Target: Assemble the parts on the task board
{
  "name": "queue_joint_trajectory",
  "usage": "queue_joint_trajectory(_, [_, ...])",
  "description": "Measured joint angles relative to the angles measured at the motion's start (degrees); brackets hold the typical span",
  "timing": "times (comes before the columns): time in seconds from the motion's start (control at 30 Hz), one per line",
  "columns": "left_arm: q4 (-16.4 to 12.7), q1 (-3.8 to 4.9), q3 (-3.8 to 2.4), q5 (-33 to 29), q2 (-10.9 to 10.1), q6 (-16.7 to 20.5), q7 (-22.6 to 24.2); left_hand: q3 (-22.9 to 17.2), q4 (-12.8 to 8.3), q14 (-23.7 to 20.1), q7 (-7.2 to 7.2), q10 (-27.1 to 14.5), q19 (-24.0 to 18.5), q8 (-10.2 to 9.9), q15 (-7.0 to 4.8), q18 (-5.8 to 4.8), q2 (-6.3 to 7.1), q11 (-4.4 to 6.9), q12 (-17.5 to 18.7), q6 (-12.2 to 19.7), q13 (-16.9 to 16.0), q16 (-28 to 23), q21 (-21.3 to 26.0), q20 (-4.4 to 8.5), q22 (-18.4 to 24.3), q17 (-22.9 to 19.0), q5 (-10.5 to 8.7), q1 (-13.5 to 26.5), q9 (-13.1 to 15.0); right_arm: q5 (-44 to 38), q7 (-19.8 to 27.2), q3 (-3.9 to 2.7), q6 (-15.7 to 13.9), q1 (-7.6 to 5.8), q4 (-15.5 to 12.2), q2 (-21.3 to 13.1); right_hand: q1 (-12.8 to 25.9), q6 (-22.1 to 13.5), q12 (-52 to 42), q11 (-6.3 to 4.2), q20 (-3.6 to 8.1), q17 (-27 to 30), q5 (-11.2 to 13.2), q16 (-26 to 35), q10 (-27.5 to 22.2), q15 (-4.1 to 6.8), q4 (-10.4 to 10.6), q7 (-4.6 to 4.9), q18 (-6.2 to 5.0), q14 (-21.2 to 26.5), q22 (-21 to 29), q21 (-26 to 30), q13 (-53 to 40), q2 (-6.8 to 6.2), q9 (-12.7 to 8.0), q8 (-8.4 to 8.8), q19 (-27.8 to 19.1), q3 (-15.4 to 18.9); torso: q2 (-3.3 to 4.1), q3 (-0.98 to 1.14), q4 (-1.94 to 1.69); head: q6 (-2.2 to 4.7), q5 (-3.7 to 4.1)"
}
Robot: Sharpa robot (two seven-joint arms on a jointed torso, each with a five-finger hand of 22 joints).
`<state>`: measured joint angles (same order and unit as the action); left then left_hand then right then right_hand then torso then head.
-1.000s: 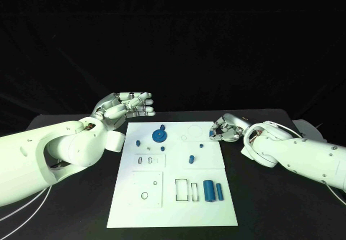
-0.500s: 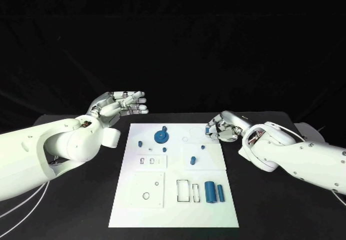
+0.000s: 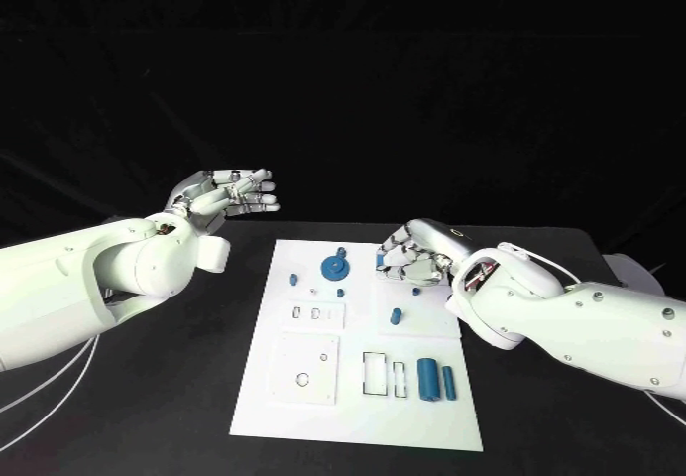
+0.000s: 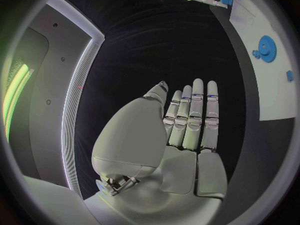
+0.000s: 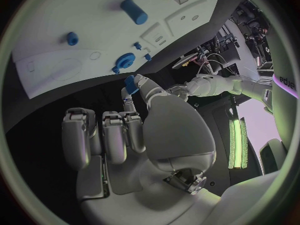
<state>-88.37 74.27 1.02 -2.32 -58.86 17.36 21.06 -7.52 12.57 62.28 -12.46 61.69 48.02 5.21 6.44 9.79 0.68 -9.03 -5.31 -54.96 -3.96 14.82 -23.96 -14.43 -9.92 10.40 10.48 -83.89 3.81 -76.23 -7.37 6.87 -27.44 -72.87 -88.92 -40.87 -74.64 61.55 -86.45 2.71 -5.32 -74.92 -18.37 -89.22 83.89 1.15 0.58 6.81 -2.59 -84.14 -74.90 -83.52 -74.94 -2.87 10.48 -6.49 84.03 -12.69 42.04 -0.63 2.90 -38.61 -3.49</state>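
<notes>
Nearest, on the black table [image 3: 171,397], the white task board [image 3: 429,421] lies flat with its long side running away from the robot.
- Near end of board: a raised square plate [image 3: 306,369] with small holes on its left side; two rectangular cut-outs [image 3: 386,375] beside it; two blue cylinders [image 3: 436,379] lying side by side just right of those, the left one thicker.
- Middle of board: a small slotted plate [image 3: 317,314]; a short blue peg [image 3: 397,316] to its right, apart from it.
- Far end of board: a blue gear [image 3: 336,266] [image 4: 267,48] [image 5: 125,61], with small blue pieces [image 3: 294,280] near it.
- Right hand [image 3: 414,256]: over the far right part of the board; fingers [image 5: 130,105] curled in, thumb and a finger pinching a small blue part [image 5: 131,83].
- Left hand [image 3: 226,193] [image 4: 181,130]: raised off the board, well to its left and beyond its far corner; fingers straight and close together, holding nothing.
</notes>
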Motion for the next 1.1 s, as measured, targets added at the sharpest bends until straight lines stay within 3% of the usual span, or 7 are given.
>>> queue_joint_trajectory(0.13, [0.5,-0.01,0.0,-0.1,0.5,-0.2,0.0,-0.2,-0.2,0.0,0.0,0.0,0.0,0.0,0.0,0.0,0.0,0.0,0.0,0.0,0.0,0.0,0.0,0.0,0.0,0.0,0.0,0.0,0.0,-1.3,-0.6,0.23,0.0,0.53,0.2,2.7,0.2,0.0,0.0,0.0,0.0,0.0,0.1,0.0,0.0,0.0,0.0,0.0,0.0,0.0,0.0,0.0,0.0,0.15,0.0,0.0,0.0,0.0,-0.23,-0.25,-0.24,-0.25,-0.55])
queue_joint_trajectory(0.43, [1.1,-0.03,0.04,-0.2,1.8,-0.7,-0.2,-0.2,-0.2,0.0,0.0,0.0,0.0,0.0,0.0,0.0,0.0,0.0,0.0,0.0,0.0,0.0,0.0,0.0,0.0,0.0,0.0,0.0,0.0,-5.2,-1.3,0.85,0.3,3.47,2.6,8.5,0.8,0.0,0.0,0.0,0.0,0.0,0.4,0.0,0.0,-0.01,0.1,0.01,0.0,0.0,0.0,0.0,0.0,0.15,0.0,0.11,0.0,-0.1,-0.7,-0.68,-0.63,-0.73,-2.08])
queue_joint_trajectory(0.77, [1.0,-0.03,0.07,-0.2,2.4,-1.0,-0.5,-0.2,-0.2,0.0,0.0,0.0,0.0,0.0,0.0,0.0,0.0,0.0,0.0,0.0,0.0,0.0,0.0,0.0,0.0,0.0,0.0,0.0,0.0,-8.7,-2.2,1.12,1.2,5.64,4.2,11.5,1.3,0.0,0.0,0.0,0.0,0.0,0.8,-0.2,0.0,-0.01,0.4,0.02,0.0,0.0,0.0,0.0,0.0,0.0,0.0,0.11,0.0,-0.4,-0.7,-0.72,-0.76,-1.09,-3.87])
queue_joint_trajectory(1.1, [0.9,-0.03,0.09,-0.2,2.8,-1.3,-0.9,-0.2,-0.2,0.0,0.0,0.0,0.0,0.0,0.0,0.0,0.0,0.0,0.0,0.0,0.0,0.0,0.0,0.0,0.0,0.0,0.0,0.0,0.0,-11.0,-3.3,1.13,1.8,6.29,5.0,12.6,1.3,0.0,0.0,0.0,0.0,0.0,0.8,-0.2,0.0,-0.01,0.5,0.04,0.0,0.0,0.0,0.0,0.0,-0.01,-0.1,0.11,0.0,-0.2,-0.59,-0.65,-0.66,-1.42,-4.63])
